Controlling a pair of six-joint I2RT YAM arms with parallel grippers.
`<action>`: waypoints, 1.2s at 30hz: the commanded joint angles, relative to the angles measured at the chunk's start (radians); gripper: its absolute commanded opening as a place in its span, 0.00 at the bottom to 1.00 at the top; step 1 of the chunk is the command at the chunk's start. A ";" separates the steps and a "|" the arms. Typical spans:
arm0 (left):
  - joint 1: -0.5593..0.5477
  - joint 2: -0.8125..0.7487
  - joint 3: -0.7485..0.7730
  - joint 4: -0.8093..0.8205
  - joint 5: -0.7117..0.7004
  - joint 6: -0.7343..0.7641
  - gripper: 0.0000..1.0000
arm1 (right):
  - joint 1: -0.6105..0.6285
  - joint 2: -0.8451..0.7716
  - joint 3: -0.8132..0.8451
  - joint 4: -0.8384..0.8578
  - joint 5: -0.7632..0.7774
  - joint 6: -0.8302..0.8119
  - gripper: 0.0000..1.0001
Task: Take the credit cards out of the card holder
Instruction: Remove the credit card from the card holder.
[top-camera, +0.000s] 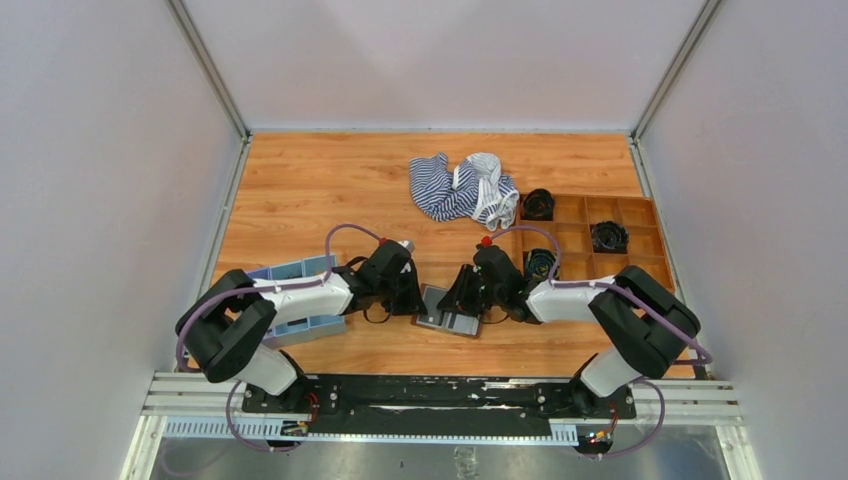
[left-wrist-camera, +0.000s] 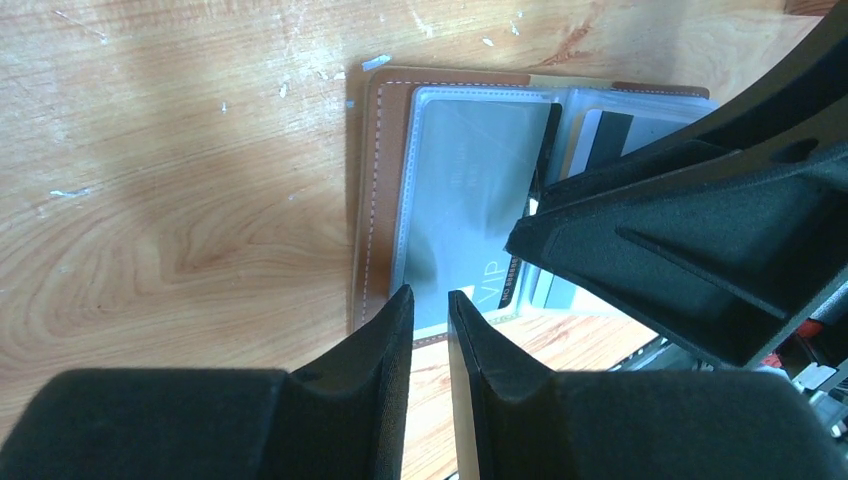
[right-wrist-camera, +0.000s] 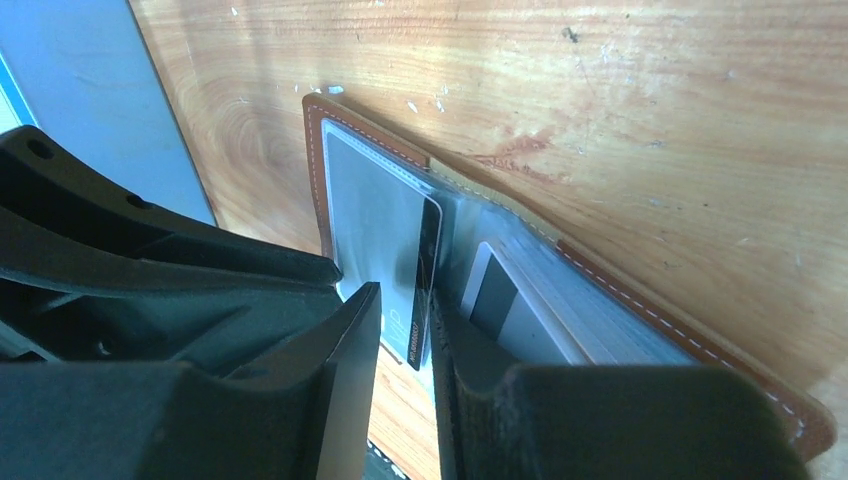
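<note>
The brown card holder (top-camera: 448, 312) lies open on the table between my two grippers. In the left wrist view its brown stitched border (left-wrist-camera: 375, 200) frames clear pockets. A greyish credit card (left-wrist-camera: 470, 200) marked VIP sits in the left pocket, and a second card with a dark stripe (left-wrist-camera: 603, 140) sits in the right pocket. My left gripper (left-wrist-camera: 428, 300) hovers at the holder's near edge, jaws a narrow gap apart and empty. My right gripper (right-wrist-camera: 405, 305) is over the holder's (right-wrist-camera: 640, 300) middle fold, jaws slightly apart. The grey card's (right-wrist-camera: 375, 220) black-striped edge lies beside its right finger (right-wrist-camera: 470, 360).
A light-blue tray (top-camera: 300, 270) sits under my left arm and shows in the right wrist view (right-wrist-camera: 80, 90). A brown compartment box (top-camera: 600, 235) with black items stands at the right. A striped cloth (top-camera: 465, 187) lies at the back. White walls enclose the table.
</note>
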 joint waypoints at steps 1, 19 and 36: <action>0.006 0.036 -0.014 0.026 0.022 0.012 0.24 | -0.010 0.049 -0.047 -0.033 0.058 0.012 0.28; 0.006 0.150 -0.026 0.071 0.043 0.018 0.22 | -0.022 0.015 -0.145 0.134 0.043 0.080 0.00; 0.044 0.163 -0.035 0.047 0.030 0.015 0.22 | -0.022 -0.138 -0.233 0.044 0.077 0.092 0.00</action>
